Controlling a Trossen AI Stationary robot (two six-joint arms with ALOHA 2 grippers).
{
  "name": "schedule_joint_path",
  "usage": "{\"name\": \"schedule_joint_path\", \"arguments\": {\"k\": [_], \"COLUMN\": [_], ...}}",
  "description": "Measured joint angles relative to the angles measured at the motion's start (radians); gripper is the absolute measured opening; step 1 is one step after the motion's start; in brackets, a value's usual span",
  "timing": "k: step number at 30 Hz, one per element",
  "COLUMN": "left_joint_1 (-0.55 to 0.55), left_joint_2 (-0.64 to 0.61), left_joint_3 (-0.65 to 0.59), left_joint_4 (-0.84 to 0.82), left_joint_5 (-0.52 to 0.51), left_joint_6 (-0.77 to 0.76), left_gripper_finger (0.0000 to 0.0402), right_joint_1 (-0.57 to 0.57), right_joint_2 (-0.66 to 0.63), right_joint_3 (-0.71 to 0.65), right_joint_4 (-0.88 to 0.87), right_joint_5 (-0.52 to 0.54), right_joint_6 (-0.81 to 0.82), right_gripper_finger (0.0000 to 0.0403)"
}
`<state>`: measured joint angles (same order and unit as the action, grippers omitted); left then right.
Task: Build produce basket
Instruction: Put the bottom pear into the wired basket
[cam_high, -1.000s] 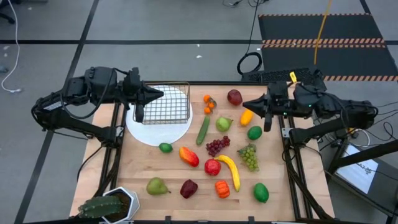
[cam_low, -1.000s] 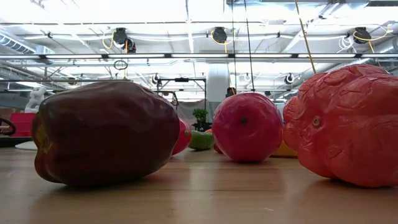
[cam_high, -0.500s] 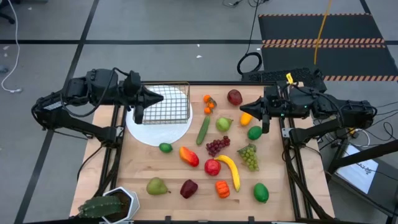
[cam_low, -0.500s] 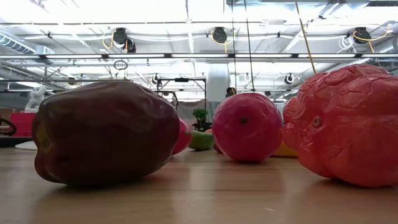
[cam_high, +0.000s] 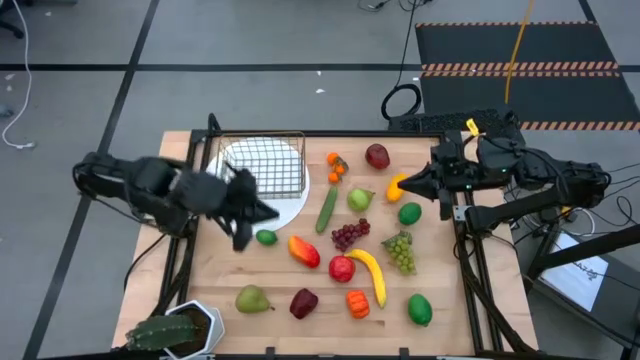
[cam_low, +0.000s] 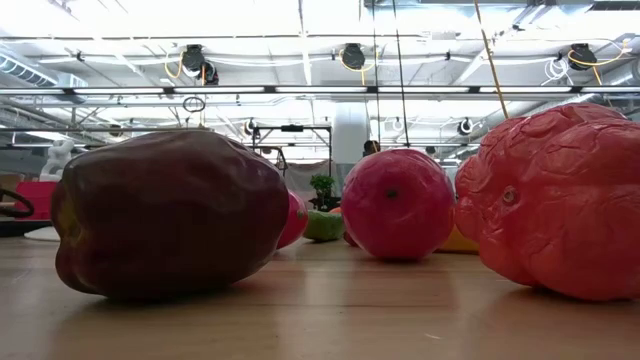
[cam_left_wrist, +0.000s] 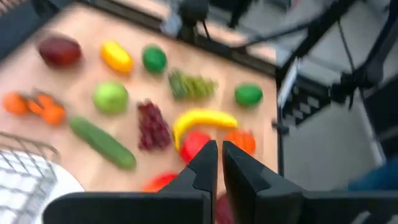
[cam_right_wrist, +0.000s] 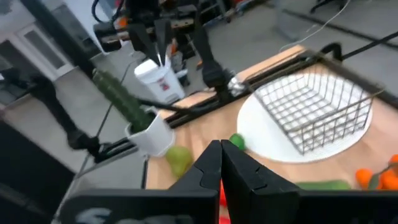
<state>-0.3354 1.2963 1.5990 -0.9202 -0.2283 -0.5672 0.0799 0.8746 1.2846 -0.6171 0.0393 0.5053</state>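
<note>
The wire basket (cam_high: 262, 165) sits on a round white plate (cam_high: 283, 206) at the table's far left; the right wrist view shows it too (cam_right_wrist: 317, 112). The produce is spread over the table: cucumber (cam_high: 327, 208), purple grapes (cam_high: 348, 234), banana (cam_high: 370, 275), red apple (cam_high: 342, 268), a lime (cam_high: 265, 237). My left gripper (cam_high: 265, 212) hovers shut over the plate's near edge, just beyond that lime. My right gripper (cam_high: 404, 184) is shut beside a yellow fruit (cam_high: 397, 187) at the far right; whether it touches it is not visible.
A spiky potted plant (cam_high: 170, 330) stands at the near left corner. A pear (cam_high: 252, 299), a dark red pepper (cam_high: 303, 303), an orange pepper (cam_high: 357, 303) and a lime (cam_high: 419, 309) lie along the near edge. The low view is filled by the dark pepper (cam_low: 165, 215) and red fruits.
My left arm has swung fast from beside the basket at the far left toward the near edge and the table's middle, ending over the plate's near rim by the lime. My right gripper has drawn back a little toward the right edge. No fruit has moved.
</note>
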Motion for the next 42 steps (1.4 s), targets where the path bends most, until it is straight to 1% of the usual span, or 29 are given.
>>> {"name": "schedule_joint_path", "arguments": {"k": [4,8,10,12,14,18,24,27,31,33,36,38,40,42], "left_joint_1": [-0.063,-0.097,-0.110,-0.121,-0.139,-0.166,-0.215,-0.239,-0.256,-0.261,-0.264,-0.263,-0.262,-0.263], "left_joint_2": [0.086,0.161,0.195,0.231,0.264,0.324,0.419,0.471,0.553,0.583,0.639,0.670,0.693,0.719], "left_joint_3": [0.000,0.000,0.000,0.000,0.000,0.000,0.000,0.000,-0.001,0.000,0.000,0.000,0.000,0.000], "left_joint_4": [-0.072,-0.115,-0.131,-0.131,-0.137,-0.136,-0.131,-0.131,-0.133,-0.131,-0.134,-0.151,-0.179,-0.216], "left_joint_5": [0.066,0.127,0.166,0.201,0.223,0.235,0.261,0.274,0.281,0.301,0.348,0.377,0.411,0.423], "left_joint_6": [-0.021,-0.042,-0.047,-0.048,-0.044,-0.037,0.065,0.114,0.143,0.144,0.144,0.143,0.144,0.142], "left_gripper_finger": [0.0026,0.0027,0.0032,0.0046,0.0068,0.0125,0.0213,0.0259,0.0316,0.0340,0.0369,0.0381,0.0386,0.0386], "right_joint_1": [0.000,0.000,0.000,0.000,0.000,0.000,0.000,0.000,0.001,0.000,0.001,0.001,0.001,0.001], "right_joint_2": [-0.015,-0.020,-0.022,-0.024,-0.024,-0.024,-0.024,-0.024,-0.024,-0.024,-0.024,-0.024,-0.024,-0.024], "right_joint_3": [0.000,0.000,0.000,0.000,0.000,0.000,0.000,0.000,0.000,0.000,0.000,0.000,0.000,0.000], "right_joint_4": [-0.045,-0.099,-0.116,-0.132,-0.138,-0.144,-0.144,-0.144,-0.144,-0.144,-0.145,-0.145,-0.145,-0.145], "right_joint_5": [-0.014,-0.010,-0.010,-0.011,-0.011,-0.015,-0.021,-0.044,-0.045,-0.045,-0.045,-0.045,-0.045,-0.045], "right_joint_6": [0.018,0.025,0.025,0.025,0.025,0.027,0.059,0.060,0.077,0.091,0.109,0.112,0.112,0.112], "right_gripper_finger": [0.0000,0.0000,0.0000,0.0000,0.0000,0.0000,0.0000,0.0000,0.0000,0.0000,0.0000,0.0000,0.0000,0.0000]}}
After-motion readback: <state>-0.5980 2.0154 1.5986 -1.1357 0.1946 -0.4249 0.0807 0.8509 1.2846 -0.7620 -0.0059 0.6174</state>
